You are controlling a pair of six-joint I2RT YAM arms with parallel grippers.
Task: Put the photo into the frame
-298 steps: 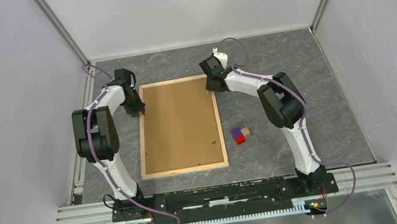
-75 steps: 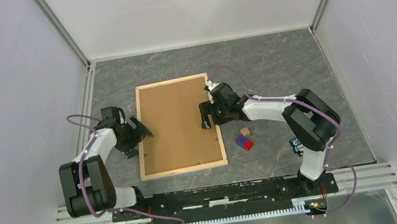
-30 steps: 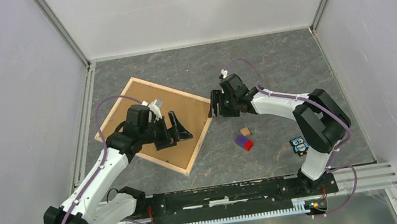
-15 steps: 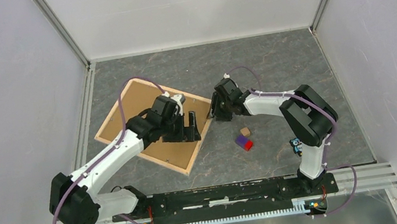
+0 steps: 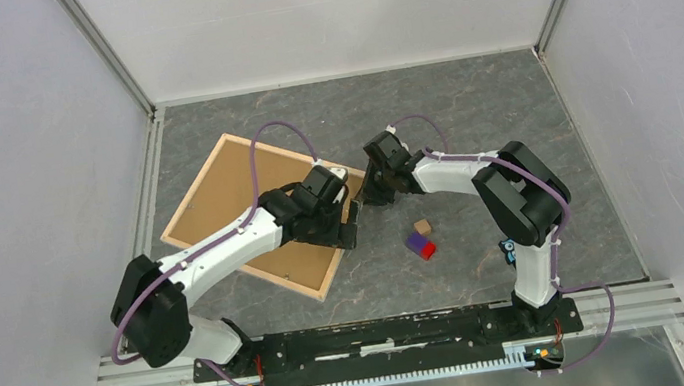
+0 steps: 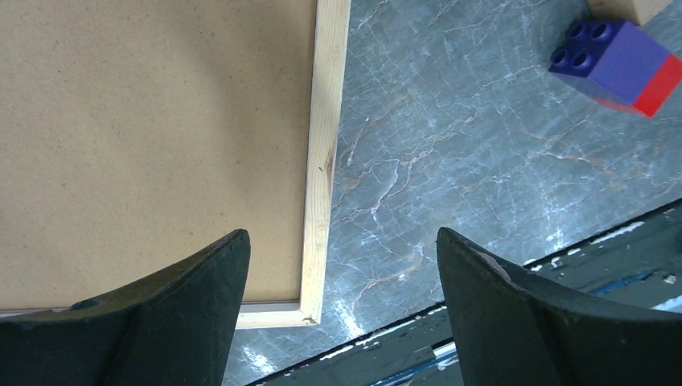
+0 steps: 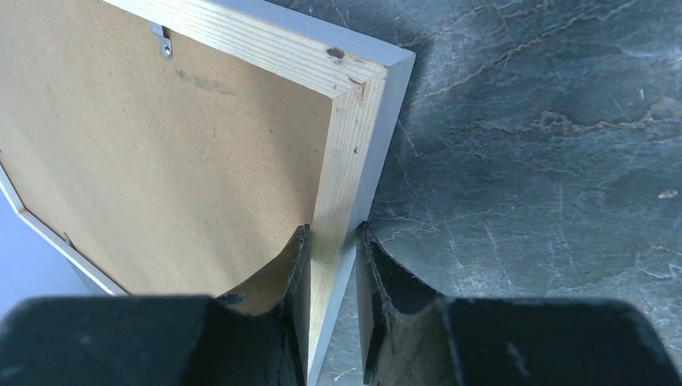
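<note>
right claw (image 7: 331, 232) on one frame (image 7: 354, 121)

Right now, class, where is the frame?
In the top view the frame lies askew, left of centre on the table, under the left hand; the right hand grips its right edge.

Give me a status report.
Left gripper open over light wooden picture frame. Right gripper pinching its slat near a corner. Brown backing board fitted; photo not visible.

A grey marbled tabletop (image 5: 467, 105) is enclosed by plain pale walls (image 5: 333, 12) (joined by aluminium corner posts (image 5: 101, 50)) under even light.
</note>
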